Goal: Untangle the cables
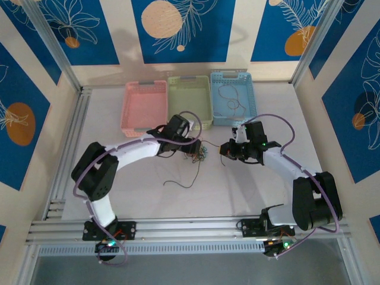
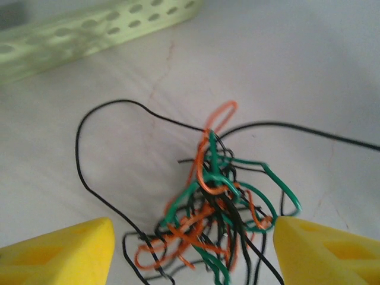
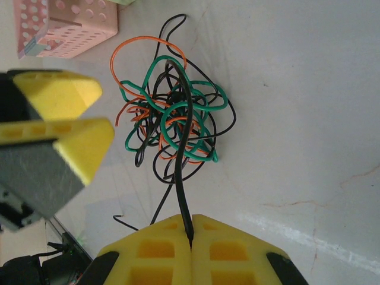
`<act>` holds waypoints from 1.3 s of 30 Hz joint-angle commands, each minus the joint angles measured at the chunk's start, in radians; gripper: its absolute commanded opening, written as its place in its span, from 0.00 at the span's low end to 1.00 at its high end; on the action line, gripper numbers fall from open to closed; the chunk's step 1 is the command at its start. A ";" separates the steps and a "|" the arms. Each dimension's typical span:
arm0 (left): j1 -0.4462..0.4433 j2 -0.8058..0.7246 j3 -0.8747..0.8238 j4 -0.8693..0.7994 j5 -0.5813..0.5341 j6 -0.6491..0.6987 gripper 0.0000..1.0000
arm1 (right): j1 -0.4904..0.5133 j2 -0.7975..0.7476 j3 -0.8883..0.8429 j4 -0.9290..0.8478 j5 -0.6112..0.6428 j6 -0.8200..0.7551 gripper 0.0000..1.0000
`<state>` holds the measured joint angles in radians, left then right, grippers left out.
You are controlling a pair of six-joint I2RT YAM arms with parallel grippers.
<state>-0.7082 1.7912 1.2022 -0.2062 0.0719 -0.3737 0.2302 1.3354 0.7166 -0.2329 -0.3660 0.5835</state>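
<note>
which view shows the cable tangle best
Right wrist: the whole tangle sits in frame, its orange, green and black loops distinct. Left wrist crops its lower edge; top external shows a tiny clump.

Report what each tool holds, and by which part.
Right tool, shut, pinches one black cable on the stretch running out of the tangle. Left tool stands open astride the tangle, gripping nothing.

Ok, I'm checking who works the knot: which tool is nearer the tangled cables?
Left. The left tool stands open astride the tangled cables; the right tool sits back from them, shut on one black cable leading out.
</note>
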 commanded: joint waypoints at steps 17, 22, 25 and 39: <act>0.058 0.128 0.061 0.106 0.245 0.044 0.22 | -0.006 -0.008 -0.022 0.011 -0.027 -0.003 0.00; 0.058 0.041 0.001 0.114 0.209 0.044 0.00 | -0.010 -0.026 -0.025 0.007 -0.017 -0.004 0.00; 0.058 -0.052 -0.060 0.104 0.173 0.043 0.00 | -0.022 -0.049 -0.034 0.012 0.000 0.001 0.00; 0.104 -0.719 -0.274 -0.243 -0.200 -0.028 0.00 | -0.298 -0.269 -0.154 -0.097 0.345 0.120 0.00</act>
<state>-0.6430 1.1687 0.9390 -0.2893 0.0330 -0.3763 -0.0044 1.0992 0.5983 -0.2790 -0.1352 0.6472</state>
